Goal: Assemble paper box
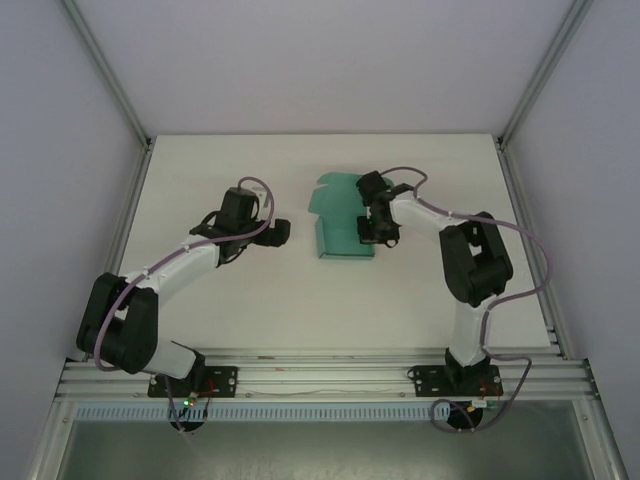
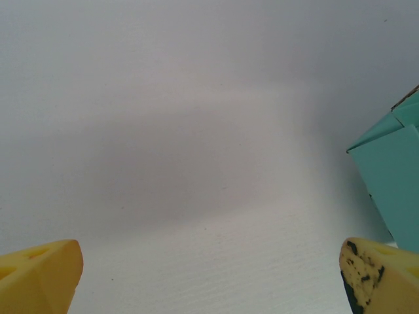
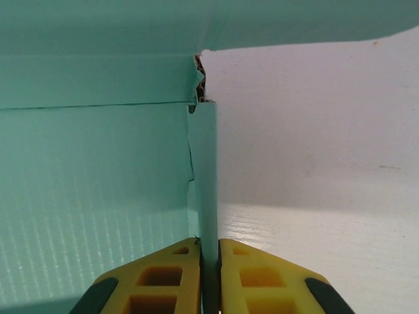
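Note:
The teal-green paper box (image 1: 338,218) lies partly folded near the middle of the white table, with a flap raised at its far end. My right gripper (image 1: 376,228) is at its right side, shut on a thin upright wall of the paper box (image 3: 207,183), which runs straight between the two yellow fingers (image 3: 163,278). My left gripper (image 1: 274,232) hovers a short way left of the box, open, with its yellow fingertips (image 2: 39,275) far apart and bare table between them. A corner of the paper box (image 2: 393,176) shows at the right edge of the left wrist view.
The white table (image 1: 200,300) is bounded by an aluminium rail (image 1: 320,375) at the near edge and frame posts (image 1: 128,200) at both sides. White walls close off the back.

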You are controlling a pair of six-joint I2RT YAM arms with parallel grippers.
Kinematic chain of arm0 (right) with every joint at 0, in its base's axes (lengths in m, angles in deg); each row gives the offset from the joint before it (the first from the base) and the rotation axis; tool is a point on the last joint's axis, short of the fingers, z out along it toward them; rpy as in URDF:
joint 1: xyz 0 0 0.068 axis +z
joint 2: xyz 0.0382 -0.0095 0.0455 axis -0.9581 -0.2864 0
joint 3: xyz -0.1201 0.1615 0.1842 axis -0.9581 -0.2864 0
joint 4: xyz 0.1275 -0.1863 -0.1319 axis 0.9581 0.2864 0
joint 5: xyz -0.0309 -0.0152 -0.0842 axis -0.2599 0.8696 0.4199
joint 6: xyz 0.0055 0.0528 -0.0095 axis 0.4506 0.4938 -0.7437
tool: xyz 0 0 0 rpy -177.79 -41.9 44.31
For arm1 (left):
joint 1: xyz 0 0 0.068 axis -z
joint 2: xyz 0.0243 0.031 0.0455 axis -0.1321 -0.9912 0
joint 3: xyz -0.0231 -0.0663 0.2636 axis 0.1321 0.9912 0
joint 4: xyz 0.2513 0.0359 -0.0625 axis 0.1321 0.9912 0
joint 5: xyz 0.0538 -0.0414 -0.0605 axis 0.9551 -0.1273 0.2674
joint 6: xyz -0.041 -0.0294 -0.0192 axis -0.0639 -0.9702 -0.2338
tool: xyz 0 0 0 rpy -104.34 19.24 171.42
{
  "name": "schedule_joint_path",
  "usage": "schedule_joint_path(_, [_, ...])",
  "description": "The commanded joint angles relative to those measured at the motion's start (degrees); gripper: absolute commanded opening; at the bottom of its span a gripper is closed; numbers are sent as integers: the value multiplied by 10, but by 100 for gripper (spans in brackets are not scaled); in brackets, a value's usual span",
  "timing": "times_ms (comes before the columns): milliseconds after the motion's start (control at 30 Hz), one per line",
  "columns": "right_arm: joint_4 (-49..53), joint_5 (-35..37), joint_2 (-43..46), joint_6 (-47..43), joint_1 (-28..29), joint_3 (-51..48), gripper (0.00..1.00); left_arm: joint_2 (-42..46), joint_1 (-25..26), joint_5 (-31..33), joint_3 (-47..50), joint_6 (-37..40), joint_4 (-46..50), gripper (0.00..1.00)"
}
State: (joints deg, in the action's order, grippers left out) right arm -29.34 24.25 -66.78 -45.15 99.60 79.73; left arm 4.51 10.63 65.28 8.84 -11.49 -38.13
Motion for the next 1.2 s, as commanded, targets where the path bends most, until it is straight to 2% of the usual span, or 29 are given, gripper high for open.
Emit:
schedule_joint_path(0, [69,82,-64,13,2,-19,14,0,-6,-2,-3,2,-5,100])
schedule_joint_path(233, [70,102,-84,21,14,-14,11,6,-6,5,-6,2,-1,100])
schedule_joint_path(333, [88,121,-99,26,19,-1,0,14,-6,9,-7,2,1,100])
schedule_joint_path(533, [170,190,-162,45,37,50,0,24,-6,20,-5,-2,3,100])
schedule_joint_path(667, [238,238,-234,79,60,107,0,23,-6,28,-8,-3,9,100])
schedule_joint_path(867, [271,310,-292,122,85,147,0,23,-6,38,-18,6,23,100])
schedule_joint_path(967, [270,327,-301,132,89,156,0,21,-6,43,-22,9,30,100])
schedule_joint_path(1167, [150,269,-228,100,87,92,0,22,-6,35,-26,3,37,100])
